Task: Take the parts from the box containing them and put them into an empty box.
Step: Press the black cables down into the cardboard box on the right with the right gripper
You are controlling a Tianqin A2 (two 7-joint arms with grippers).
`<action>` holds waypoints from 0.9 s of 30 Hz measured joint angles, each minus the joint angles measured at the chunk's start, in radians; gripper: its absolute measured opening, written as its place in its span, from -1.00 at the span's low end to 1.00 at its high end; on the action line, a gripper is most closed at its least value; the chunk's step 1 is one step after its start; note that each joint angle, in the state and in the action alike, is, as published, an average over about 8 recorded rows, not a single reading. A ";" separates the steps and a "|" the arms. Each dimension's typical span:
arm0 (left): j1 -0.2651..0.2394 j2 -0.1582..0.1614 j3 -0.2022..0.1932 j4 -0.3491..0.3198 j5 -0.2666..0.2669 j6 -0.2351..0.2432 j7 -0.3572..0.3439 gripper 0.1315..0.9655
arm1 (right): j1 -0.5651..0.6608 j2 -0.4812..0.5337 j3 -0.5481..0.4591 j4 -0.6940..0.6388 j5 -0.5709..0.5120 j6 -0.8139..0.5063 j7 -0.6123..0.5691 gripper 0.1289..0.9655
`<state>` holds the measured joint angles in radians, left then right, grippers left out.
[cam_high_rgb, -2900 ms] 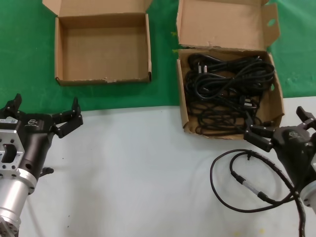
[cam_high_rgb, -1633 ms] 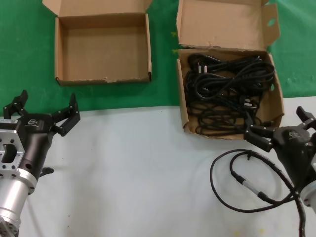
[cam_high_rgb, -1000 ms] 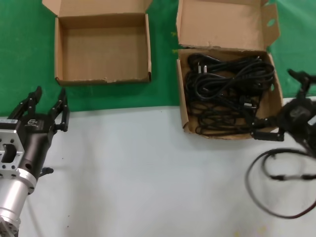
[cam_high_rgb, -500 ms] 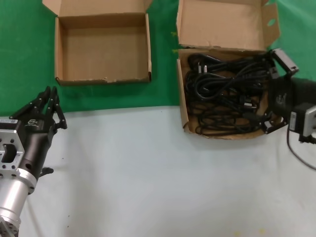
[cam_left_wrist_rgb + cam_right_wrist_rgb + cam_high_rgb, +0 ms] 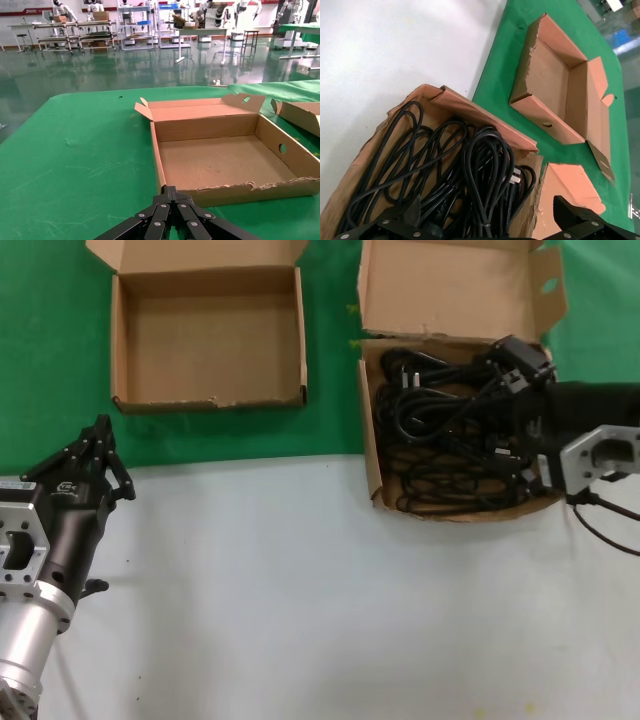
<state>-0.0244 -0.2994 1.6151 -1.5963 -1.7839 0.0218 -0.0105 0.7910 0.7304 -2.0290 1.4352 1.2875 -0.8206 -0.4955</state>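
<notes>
Several black power cords, the parts (image 5: pixel 440 430), lie tangled in the larger cardboard box (image 5: pixel 368 440) at the right. Just above them, at the box's right side, hovers my right gripper (image 5: pixel 517 412), open with nothing between its fingers. The right wrist view looks down on the cords (image 5: pixel 470 165), with the right gripper (image 5: pixel 487 220) straddling them and its jaws wide apart. The smaller empty box (image 5: pixel 210 340) sits at the back left. My left gripper (image 5: pixel 100 430) is shut and empty, low on the left, pointing at the empty box's (image 5: pixel 225 160) front corner, its tips (image 5: pixel 172 191) pressed together.
The empty box rests on a green mat (image 5: pixel 50 340), the box of cords partly on it; a pale tabletop (image 5: pixel 300 590) fills the near half. Each box's lid flap stands open at the back (image 5: pixel 450 290). A thin black cable (image 5: pixel 598 522) trails beside my right arm.
My right gripper swung from the table at the near right up over the box of cords. My left gripper's fingers closed from wide open to shut.
</notes>
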 joint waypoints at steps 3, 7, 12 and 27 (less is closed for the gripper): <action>0.000 0.000 0.000 0.000 0.000 0.000 0.000 -0.96 | 0.015 -0.021 -0.013 -0.019 -0.019 0.002 0.002 0.96; 0.000 0.000 0.000 0.000 0.000 0.000 0.000 -0.97 | 0.029 -0.042 -0.024 -0.042 -0.040 0.006 0.010 0.88; 0.000 0.000 0.000 0.000 0.000 0.000 0.000 -0.97 | 0.041 -0.058 -0.030 -0.065 -0.075 0.014 0.042 0.76; 0.000 0.000 0.000 0.000 0.000 0.000 0.000 -0.97 | 0.050 -0.093 -0.034 -0.112 -0.121 0.029 0.113 0.08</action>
<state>-0.0244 -0.2994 1.6151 -1.5963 -1.7839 0.0218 -0.0105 0.8412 0.6372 -2.0629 1.3234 1.1670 -0.7916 -0.3826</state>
